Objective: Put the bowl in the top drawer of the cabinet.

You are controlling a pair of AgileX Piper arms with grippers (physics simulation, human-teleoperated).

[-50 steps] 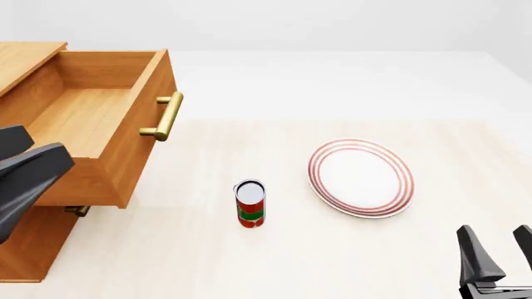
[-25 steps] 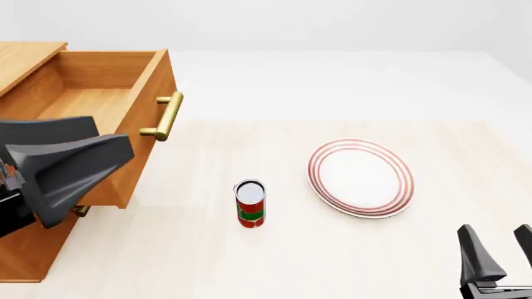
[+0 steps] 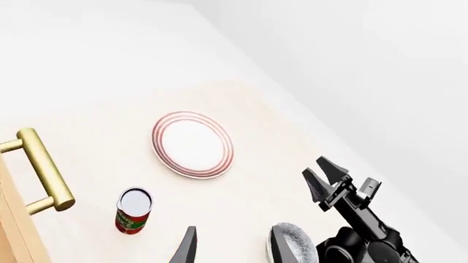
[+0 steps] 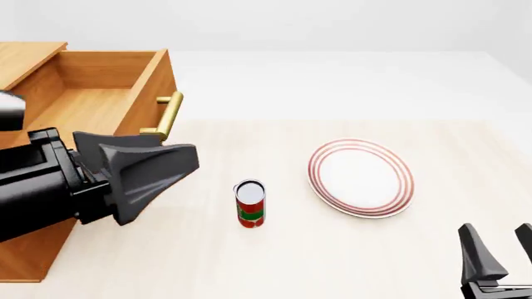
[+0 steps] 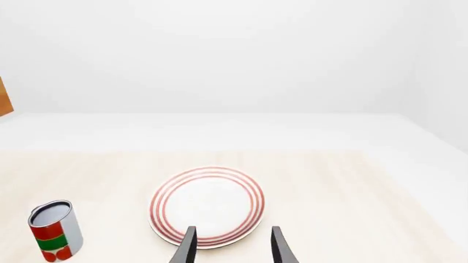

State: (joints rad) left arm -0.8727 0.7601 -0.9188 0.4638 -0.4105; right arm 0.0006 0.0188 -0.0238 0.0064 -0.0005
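Bowl (image 3: 290,245), just one, sits at the bottom edge of the left wrist view beside the left fingers (image 3: 187,247). Whether they grip it I cannot tell, and if loose it may slip.

Front view: the bowl is not visible. The left arm (image 4: 99,180) hangs before the one open top drawer (image 4: 91,112) of the cabinet (image 4: 25,62) — a swing could hit the handle (image 4: 169,115) or topple the one can (image 4: 249,202). One plate (image 4: 362,177) lies on the counter (image 4: 275,261).

Right wrist view: right fingers (image 5: 279,246) spread, empty.
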